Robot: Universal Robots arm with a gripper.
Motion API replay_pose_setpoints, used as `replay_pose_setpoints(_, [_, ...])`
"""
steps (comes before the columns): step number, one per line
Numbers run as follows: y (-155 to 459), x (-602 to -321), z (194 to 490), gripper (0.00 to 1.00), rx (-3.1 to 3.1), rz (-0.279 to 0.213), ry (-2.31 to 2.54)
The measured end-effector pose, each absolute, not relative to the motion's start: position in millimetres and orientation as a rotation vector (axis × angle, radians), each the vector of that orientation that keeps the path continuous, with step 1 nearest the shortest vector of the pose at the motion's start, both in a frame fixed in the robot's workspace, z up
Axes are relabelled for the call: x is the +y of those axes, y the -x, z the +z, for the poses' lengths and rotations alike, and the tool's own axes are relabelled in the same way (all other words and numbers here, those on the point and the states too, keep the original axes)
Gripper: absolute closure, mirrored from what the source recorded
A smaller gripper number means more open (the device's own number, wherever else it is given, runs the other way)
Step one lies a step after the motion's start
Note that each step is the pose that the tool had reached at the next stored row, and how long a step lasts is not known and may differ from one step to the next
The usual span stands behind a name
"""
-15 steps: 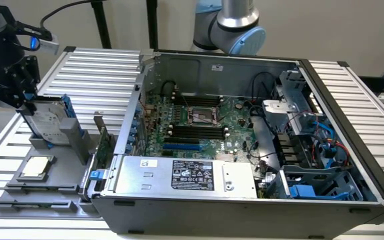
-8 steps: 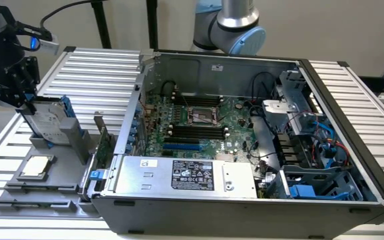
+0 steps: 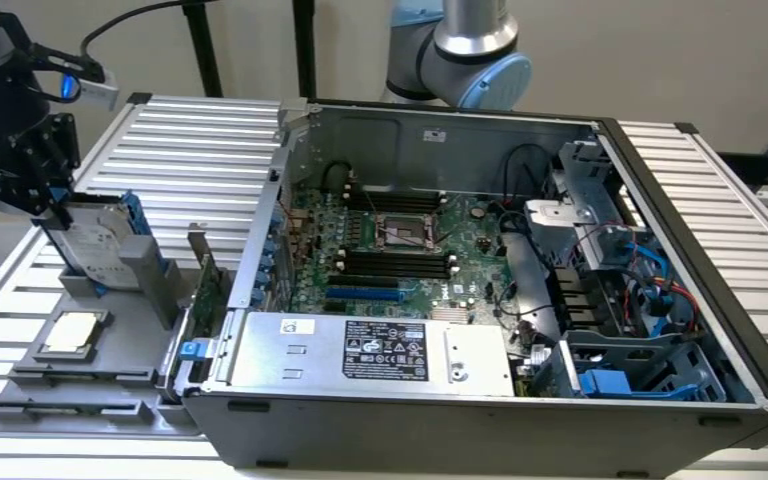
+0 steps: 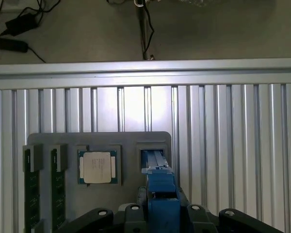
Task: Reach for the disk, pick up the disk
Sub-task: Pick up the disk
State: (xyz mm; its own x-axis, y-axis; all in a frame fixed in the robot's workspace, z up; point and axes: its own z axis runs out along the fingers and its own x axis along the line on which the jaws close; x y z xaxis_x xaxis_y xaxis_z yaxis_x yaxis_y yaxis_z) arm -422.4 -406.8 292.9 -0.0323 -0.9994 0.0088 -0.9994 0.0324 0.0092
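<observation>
The disk point(image 3: 91, 236), silver-grey with a blue plastic carrier, stands on edge in the tall slot of a grey fixture tray point(image 3: 80, 396) at the exterior view's left. My gripper point(image 3: 53, 203) is at the disk's upper end, black fingers on either side. In the wrist view the blue carrier edge point(image 4: 160, 187) runs from between my fingers point(image 4: 141, 206) down to the slot point(image 4: 154, 155). The gripper point(image 4: 161, 206) is shut on it. The disk's lower end is down inside the slot.
A small square silver chip point(image 3: 73, 331) point(image 4: 98, 166) and memory sticks point(image 4: 31, 187) lie in the same tray. An open computer case point(image 3: 491, 250) with a silver power supply point(image 3: 371, 350) stands just to the exterior view's right. All rest on a ribbed aluminium table point(image 3: 197, 150).
</observation>
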Motion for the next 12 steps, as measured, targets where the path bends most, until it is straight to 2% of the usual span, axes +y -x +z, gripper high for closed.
replay_pose_setpoints(12, [422.4,-406.8,292.8,0.67,-2.248,-0.001,-2.176])
